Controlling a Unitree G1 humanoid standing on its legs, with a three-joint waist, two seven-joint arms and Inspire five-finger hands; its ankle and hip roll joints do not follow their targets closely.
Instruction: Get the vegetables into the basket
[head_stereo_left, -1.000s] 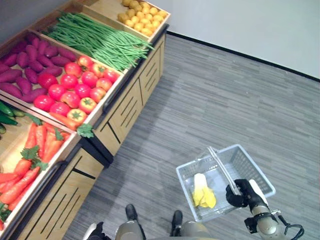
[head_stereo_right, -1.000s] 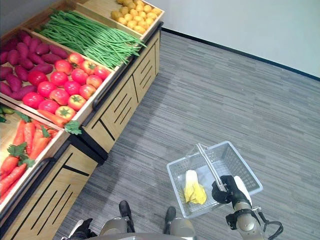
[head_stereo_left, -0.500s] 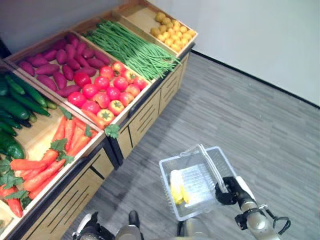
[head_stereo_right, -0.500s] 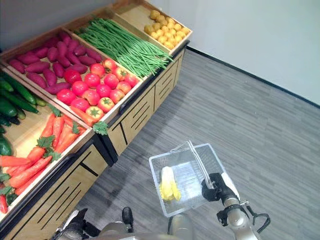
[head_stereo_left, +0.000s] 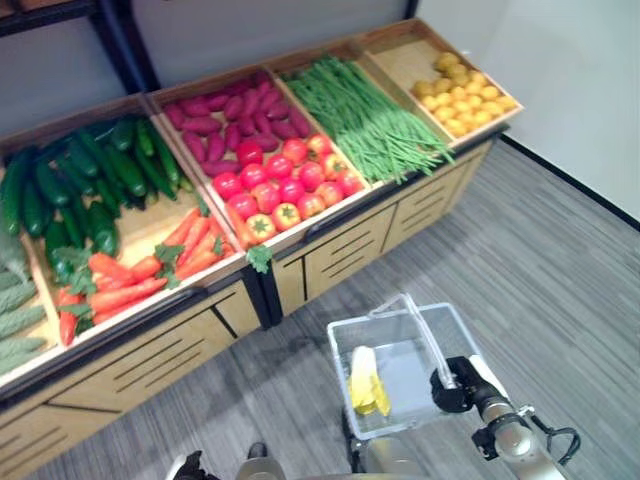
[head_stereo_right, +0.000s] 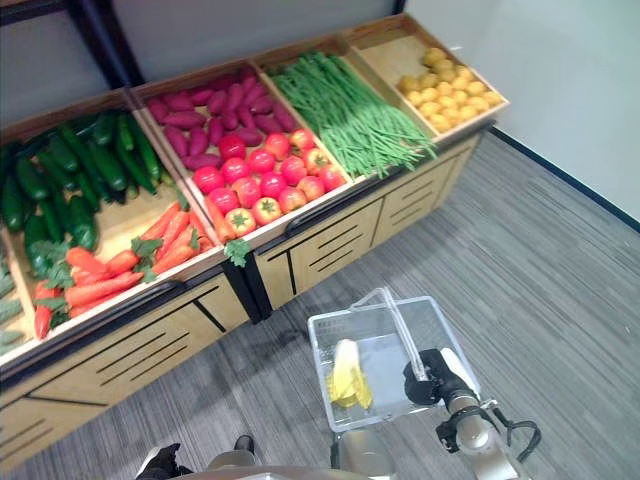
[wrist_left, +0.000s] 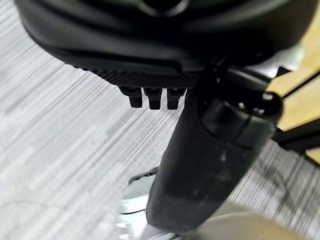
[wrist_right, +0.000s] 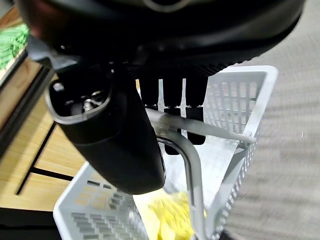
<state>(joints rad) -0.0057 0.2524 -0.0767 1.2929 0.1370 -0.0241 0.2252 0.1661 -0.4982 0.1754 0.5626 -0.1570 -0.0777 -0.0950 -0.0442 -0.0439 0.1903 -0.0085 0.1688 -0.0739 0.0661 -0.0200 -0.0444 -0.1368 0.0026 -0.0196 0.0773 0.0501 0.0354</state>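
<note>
Grey floor (head_stereo_left: 560, 260), lower frame: right robot hand (head_stereo_left: 452, 384) clasps light, rigid basket (head_stereo_left: 400, 335) by its handle (wrist_right: 187, 165); tomatoes (head_stereo_left: 285, 185), centre, bruise easily.

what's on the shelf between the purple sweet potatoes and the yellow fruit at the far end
A bin of green beans sits between the purple sweet potatoes and the yellow fruit, clear in both eye views.

You see a pale grey mesh basket (head_stereo_left: 400, 335) hanging above the floor by its raised handle (head_stereo_left: 428, 333), with one yellow leafy vegetable (head_stereo_left: 365, 382) lying inside at its left end. The other vegetables, carrots (head_stereo_left: 150, 275), tomatoes (head_stereo_left: 283, 183) and cucumbers (head_stereo_left: 80, 185), lie in the wooden display bins.
</note>
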